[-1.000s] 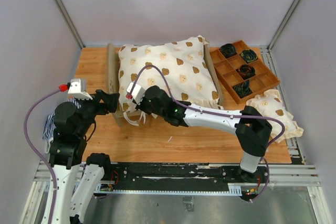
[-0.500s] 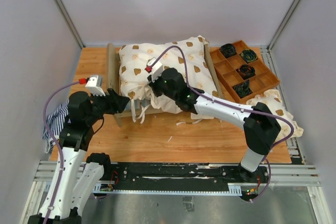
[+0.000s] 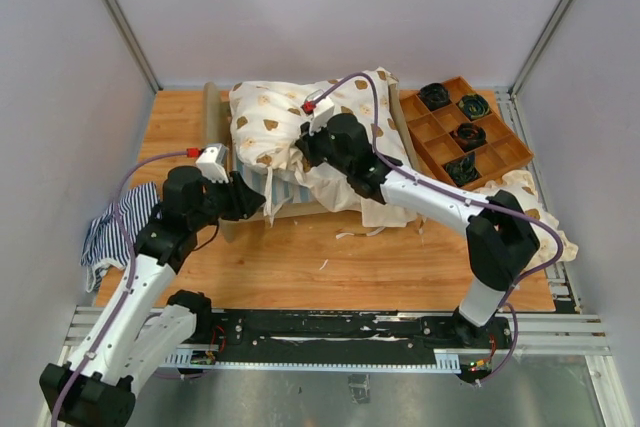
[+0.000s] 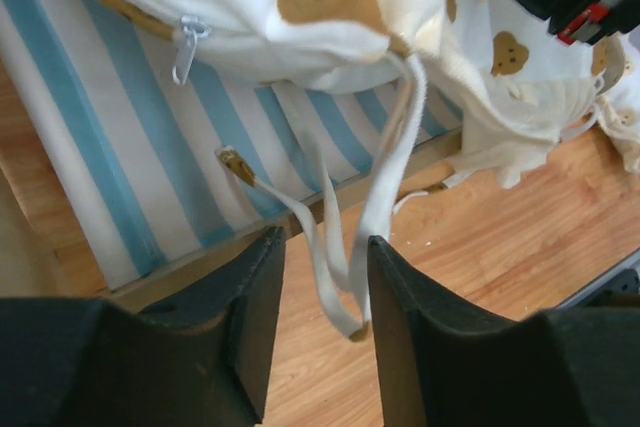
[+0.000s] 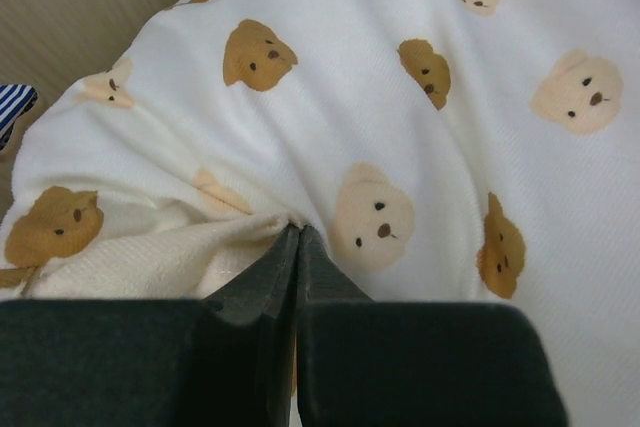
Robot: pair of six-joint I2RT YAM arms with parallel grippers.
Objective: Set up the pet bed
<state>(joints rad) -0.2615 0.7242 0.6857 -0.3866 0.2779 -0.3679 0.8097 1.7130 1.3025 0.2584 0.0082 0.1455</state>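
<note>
Far left on the table (image 3: 300, 269) there's a navy striped cloth (image 3: 112, 232), crumpled near the edge beside my left arm.

My left gripper (image 4: 327, 247) is down at the near left corner of the pet bed (image 3: 283, 190). The fingers are parted with a clear gap. The white ties (image 4: 385, 167) hanging off the dog-print cover (image 3: 270, 117) dangle right through that gap. From the wrist cam the fingers don't look like they're pinching them, so I've got hold of nothing on that side.

The bed sits toward the far middle of the table, headboard end on the left, between the striped cloth and the tray (image 3: 503, 152). The cover is heaped over most of it. At the near left corner the blue-and-white striped mattress is showing, with the plywood rail just below it.

My right gripper (image 5: 297, 237) is over the bed, squeezed fully together on a fold of that cover, holding the near edge bunched up.

Further right, the wooden tray is just beside the bed's right end, with dark coiled things in some compartments. Near it, a small pillow (image 3: 535, 202) in the same dog print lies by my right arm.
</note>
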